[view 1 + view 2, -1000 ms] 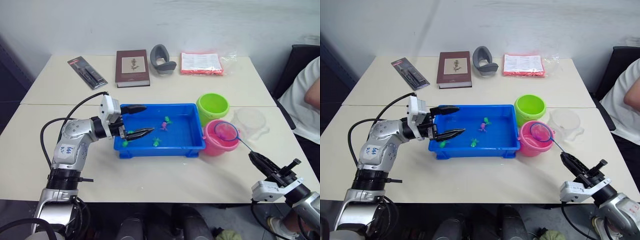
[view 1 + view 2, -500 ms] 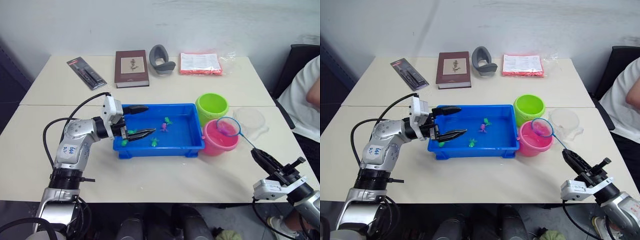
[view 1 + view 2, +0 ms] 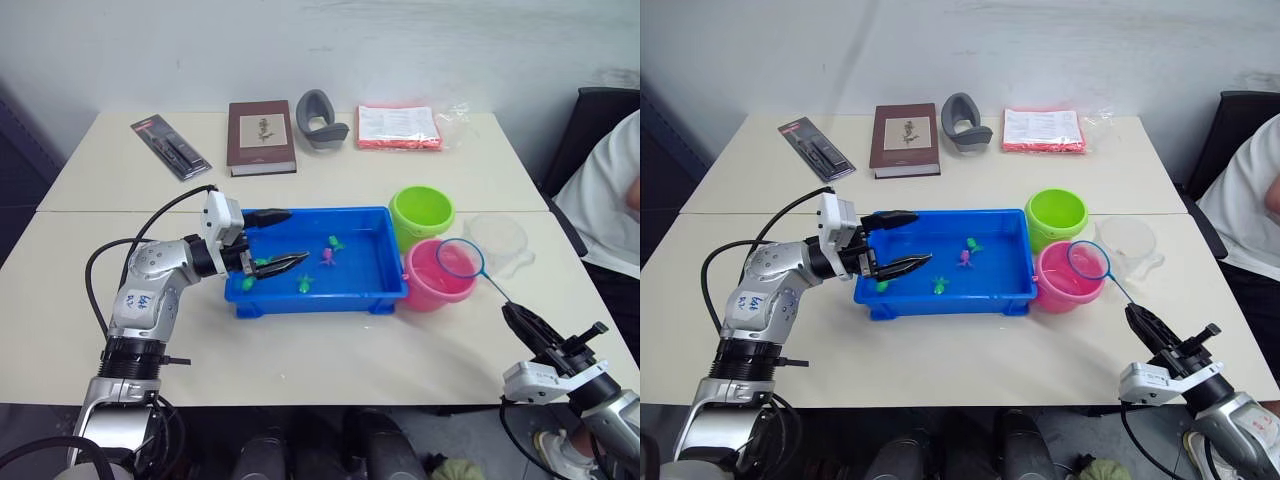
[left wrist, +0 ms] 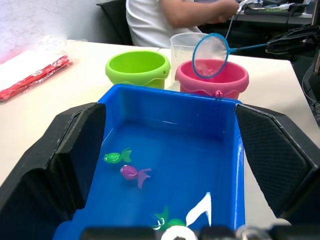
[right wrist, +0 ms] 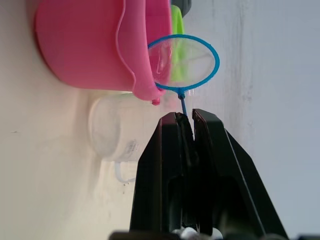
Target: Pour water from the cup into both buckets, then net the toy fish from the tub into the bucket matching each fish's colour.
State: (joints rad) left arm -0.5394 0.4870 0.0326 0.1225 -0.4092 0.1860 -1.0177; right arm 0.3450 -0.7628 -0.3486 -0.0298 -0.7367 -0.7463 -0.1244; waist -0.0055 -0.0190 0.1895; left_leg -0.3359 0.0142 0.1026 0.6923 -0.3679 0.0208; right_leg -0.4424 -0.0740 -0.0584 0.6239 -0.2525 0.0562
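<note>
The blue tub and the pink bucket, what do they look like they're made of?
Both look like moulded plastic. The tub is glossy, saturated blue with a rolled rim and light glints on its wall. The pink bucket has a smooth, slightly shiny, thin moulded rim.

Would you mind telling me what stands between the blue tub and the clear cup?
The pink bucket stands between the blue tub and the clear cup, as the right eye view shows. The net hangs over the bucket's rim.

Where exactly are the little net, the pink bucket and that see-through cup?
net (image 3: 459, 259), left eye view, on the mesh inside its blue hoop
pink bucket (image 3: 428, 291), left eye view, on its front wall
cup (image 3: 1133, 240), right eye view, on its clear rim
</note>
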